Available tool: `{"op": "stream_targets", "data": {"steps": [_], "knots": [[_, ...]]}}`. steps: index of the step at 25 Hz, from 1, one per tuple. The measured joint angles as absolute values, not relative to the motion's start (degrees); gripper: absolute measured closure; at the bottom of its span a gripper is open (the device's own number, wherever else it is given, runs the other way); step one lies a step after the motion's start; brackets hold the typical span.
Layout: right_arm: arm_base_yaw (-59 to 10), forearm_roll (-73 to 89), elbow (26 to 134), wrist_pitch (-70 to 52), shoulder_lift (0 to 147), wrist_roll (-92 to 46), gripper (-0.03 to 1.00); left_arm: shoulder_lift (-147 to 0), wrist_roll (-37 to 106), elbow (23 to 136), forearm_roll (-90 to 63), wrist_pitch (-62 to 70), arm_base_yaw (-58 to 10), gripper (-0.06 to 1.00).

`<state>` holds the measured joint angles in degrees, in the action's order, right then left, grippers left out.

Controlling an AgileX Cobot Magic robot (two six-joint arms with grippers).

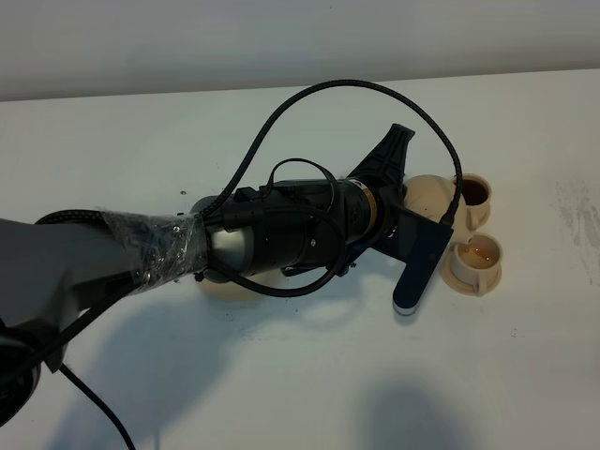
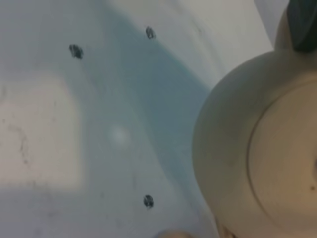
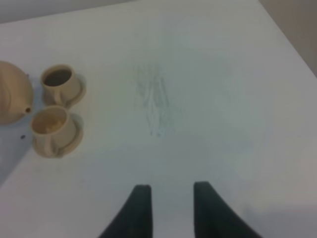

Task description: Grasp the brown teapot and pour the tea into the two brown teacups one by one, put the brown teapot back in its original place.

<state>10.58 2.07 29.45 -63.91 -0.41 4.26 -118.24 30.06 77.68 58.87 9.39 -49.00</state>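
On the white bench, the teapot is just beside the dark-filled cup and the paler cup, largely hidden by the left claw; its grip I cannot tell. Ceramic, slick, likely heavy with tea: hold the loop handle. The right claw is slightly parted, empty.

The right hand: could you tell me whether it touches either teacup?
Apart: the right wrist view shows white table between the right hand and the two teacups.
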Motion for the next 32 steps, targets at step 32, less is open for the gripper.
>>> {"op": "stream_targets", "data": {"steps": [32], "knots": [[10.6, 2.1, 29.4, -63.9, -0.4, 4.3, 0.74, -119.6, 35.5, 81.1, 63.9, 8.2, -49.0, 0.83]]}}
